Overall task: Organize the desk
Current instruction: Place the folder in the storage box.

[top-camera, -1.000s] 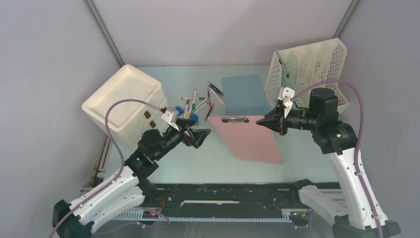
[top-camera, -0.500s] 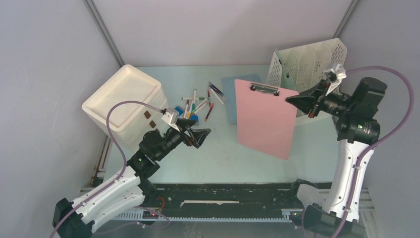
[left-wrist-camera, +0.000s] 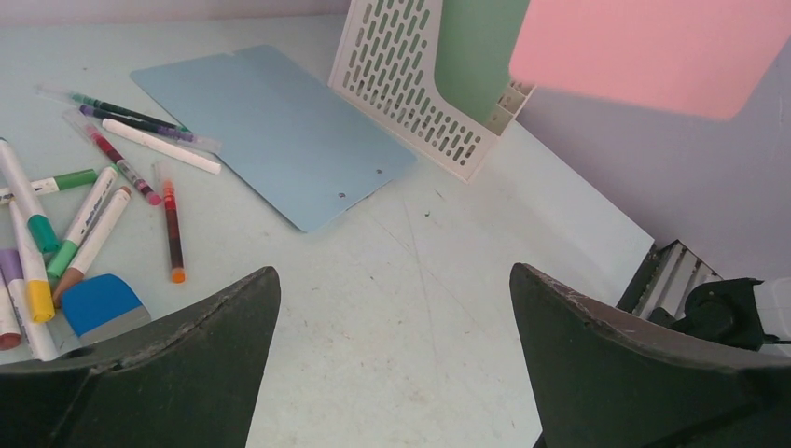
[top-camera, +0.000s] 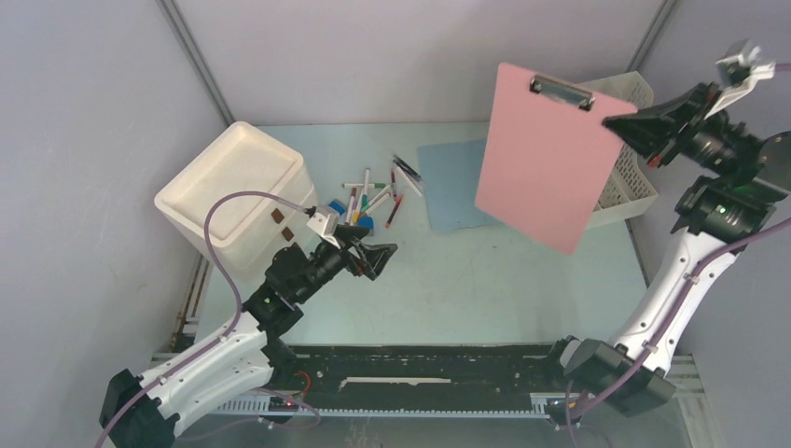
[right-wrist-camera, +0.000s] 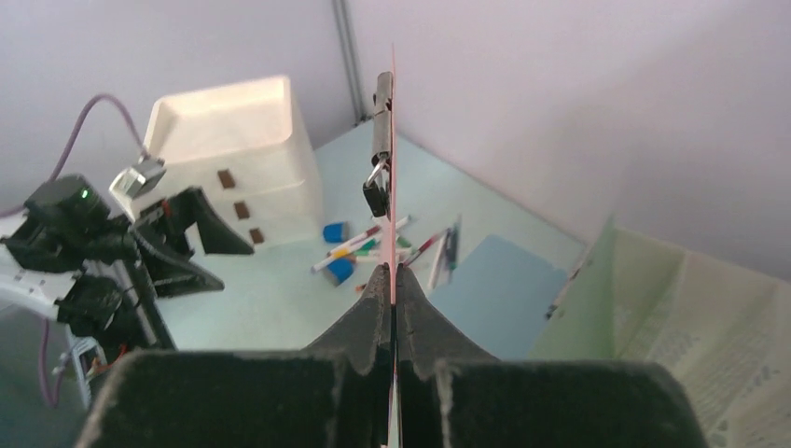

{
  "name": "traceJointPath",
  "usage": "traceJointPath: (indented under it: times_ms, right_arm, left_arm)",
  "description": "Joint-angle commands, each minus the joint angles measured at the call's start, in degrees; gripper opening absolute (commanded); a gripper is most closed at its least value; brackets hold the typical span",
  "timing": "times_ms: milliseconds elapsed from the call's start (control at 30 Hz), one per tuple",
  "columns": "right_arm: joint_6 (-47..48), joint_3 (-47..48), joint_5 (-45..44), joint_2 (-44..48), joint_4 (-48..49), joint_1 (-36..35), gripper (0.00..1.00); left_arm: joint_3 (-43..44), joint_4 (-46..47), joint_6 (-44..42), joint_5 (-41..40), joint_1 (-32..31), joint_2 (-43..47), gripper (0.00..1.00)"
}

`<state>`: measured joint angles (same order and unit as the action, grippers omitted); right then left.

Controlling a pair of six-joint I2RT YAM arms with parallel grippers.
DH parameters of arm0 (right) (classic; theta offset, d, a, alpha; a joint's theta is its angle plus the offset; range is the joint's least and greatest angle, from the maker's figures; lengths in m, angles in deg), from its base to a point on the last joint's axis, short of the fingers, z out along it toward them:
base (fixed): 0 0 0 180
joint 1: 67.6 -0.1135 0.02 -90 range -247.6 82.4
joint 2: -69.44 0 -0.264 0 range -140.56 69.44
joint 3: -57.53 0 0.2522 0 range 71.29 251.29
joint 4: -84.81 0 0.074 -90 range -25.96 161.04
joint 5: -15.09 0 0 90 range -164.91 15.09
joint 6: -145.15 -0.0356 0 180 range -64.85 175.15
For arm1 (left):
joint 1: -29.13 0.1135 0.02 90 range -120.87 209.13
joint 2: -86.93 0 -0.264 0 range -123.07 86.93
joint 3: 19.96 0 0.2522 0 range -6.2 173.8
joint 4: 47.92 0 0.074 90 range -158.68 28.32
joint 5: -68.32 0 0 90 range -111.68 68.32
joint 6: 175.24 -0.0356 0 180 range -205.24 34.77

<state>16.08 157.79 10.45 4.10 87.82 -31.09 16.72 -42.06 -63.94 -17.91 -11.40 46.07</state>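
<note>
Up goes the flat pink clipboard (top-camera: 541, 159), pinched edge-on in the right tool (top-camera: 614, 122). That's the filing step; next, slot it into the white perforated file rack (left-wrist-camera: 410, 93). Left tool (left-wrist-camera: 392, 280) spread wide.

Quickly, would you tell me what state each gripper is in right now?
Left gripper: open, holding nothing.
Right gripper: shut on the pink clipboard.

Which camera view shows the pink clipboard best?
The top view: the whole pink clipboard shows, held up by the right tool. The left wrist view catches only its lower end; the right wrist view sees it edge-on.
</note>
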Motion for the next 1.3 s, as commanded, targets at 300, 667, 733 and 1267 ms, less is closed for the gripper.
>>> traceJointPath:
  times_ms: [300, 667, 733, 1267]
  right_arm:
    - [-4.3, 32.6, -15.3, -16.2, -4.2, 6.0, 0.0]
    - [10.4, 38.4, -26.6, -20.7, -16.4, 6.8, 0.0]
    - [12.8, 37.2, -27.8, -20.6, -16.5, 6.8, 0.0]
    - [25.7, 23.1, -32.1, -18.6, -19.0, 6.6, 0.0]
  left_arm:
    - [-3.2, 3.7, -2.1, -0.3, 1.3, 2.3, 1.0]
    - [-4.4, 3.6, -2.1, -0.3, 1.9, 3.1, 1.0]
    - [-4.4, 4.0, -1.9, -0.3, 1.9, 2.9, 1.0]
    - [-4.7, 4.5, -0.8, 0.1, 2.0, 2.0, 1.0]
